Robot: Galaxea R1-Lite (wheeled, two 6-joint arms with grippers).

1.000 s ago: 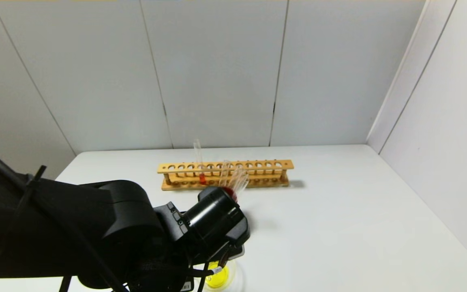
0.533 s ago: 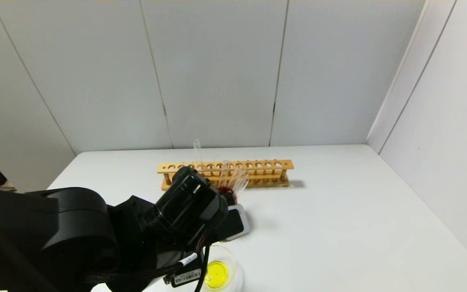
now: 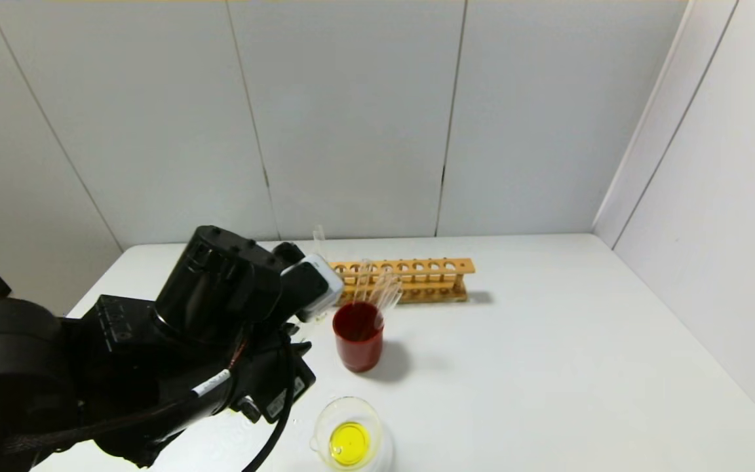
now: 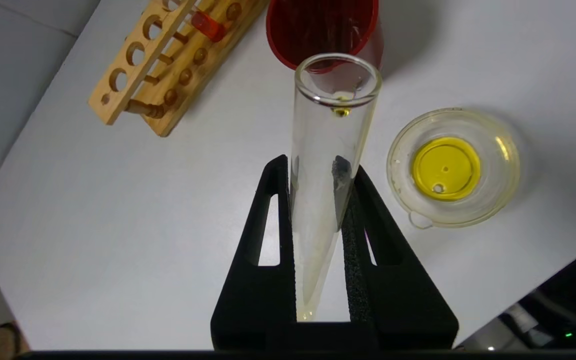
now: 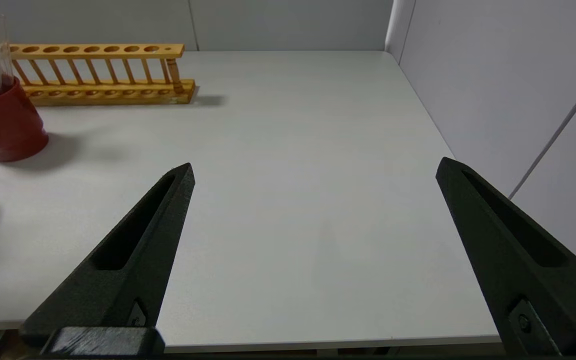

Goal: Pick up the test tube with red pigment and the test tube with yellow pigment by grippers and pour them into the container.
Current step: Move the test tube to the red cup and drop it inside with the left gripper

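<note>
My left gripper (image 4: 318,167) is shut on the test tube with yellow pigment (image 4: 329,135). The tube is almost drained, with one yellow drop near its mouth, and it hangs above the table between the red cup and the container (image 4: 500,150). The container (image 3: 381,429), a low clear dish near the front edge, holds a pool of yellow liquid. The test tube with red pigment (image 4: 207,25) stands in the wooden rack (image 4: 138,75); in the head view only its top (image 3: 319,239) shows behind my left wrist. My right gripper (image 5: 315,167) is open over bare table at the right.
A dark-red cup (image 3: 358,344) with several clear tubes stands just in front of the rack (image 3: 417,278). Grey walls close off the back and the right side. My bulky left arm fills the front left of the head view.
My left arm has swung from over the container up and back-left toward the rack, still holding the tube. The red cup and the container now show fully.
</note>
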